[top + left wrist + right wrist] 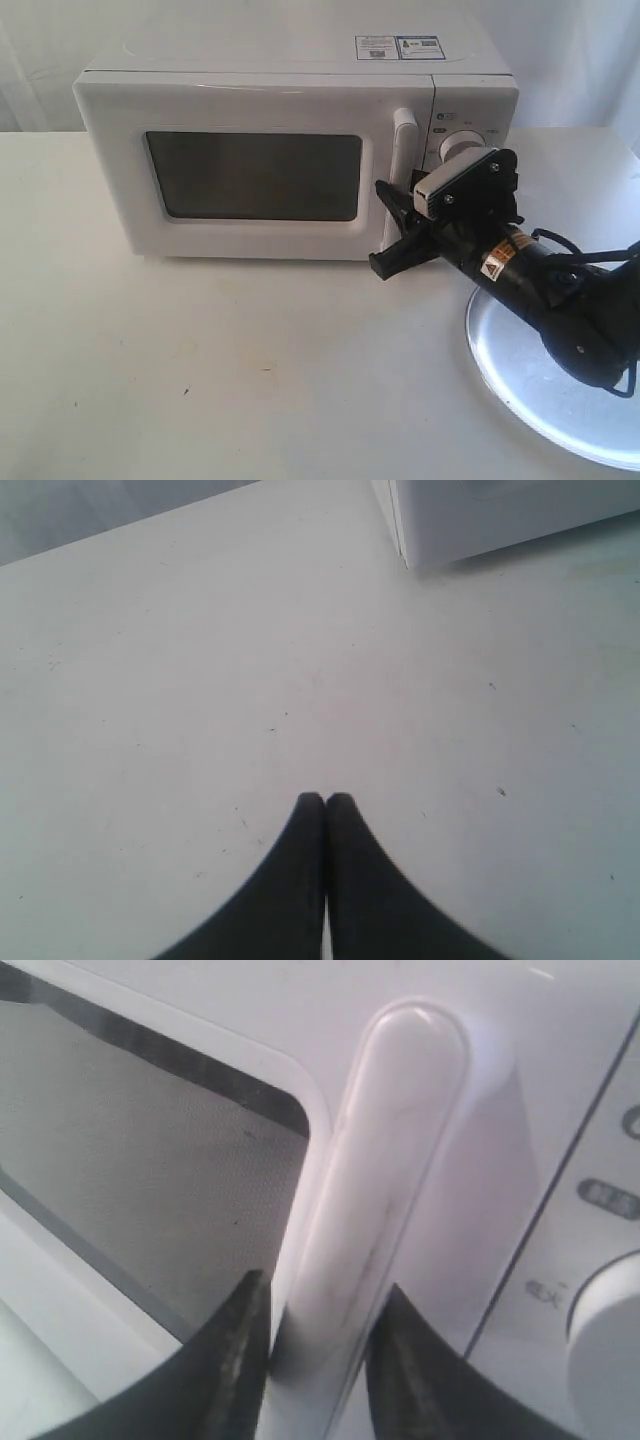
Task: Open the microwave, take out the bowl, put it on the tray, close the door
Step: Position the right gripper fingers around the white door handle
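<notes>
- Table (200,360): white and flat. My L pincer (325,802) hovers over a bare patch of it, near a bottom corner of the oven. Its tips are pressed together w/ nothing between them.
- Microwave (250,55): sits at the back of the table, front facing the ext cam. It's container no. 1, and I can't see what's in it.
- Door (250,112): flush w/ the body and not opened yet, so I judge the task is at step 1, the pull.
- Tray (510,385): silver, on the table front-right of the oven, partly under my R arm. It's container no. 2. Nothing lies on the part that shows, and the rest is hidden by the arm or cut off by the frame.
- Window (255,175): dark mesh, can't see thru it in the ext or R wrist view.
- R pincer (322,1300): jaws spread, one finger each side of the bar near its lower end. Can't tell if the pads touch it yet.
- Handle (385,1180): tall white bar at the door's R edge, next to the knob panel.
- How to do it well: centre the bar between the fingers and seat deep enough that it won't slip out. Close firmly, then pull along the door's arc rather than straight back, as hinges are prob on the far L edge. Go slow so the oven doesn't slide on the table, and keep my elbow off the tray.
- Bowl: not visible in any view. Prob inside behind the door, but that's a guess from the task.
</notes>
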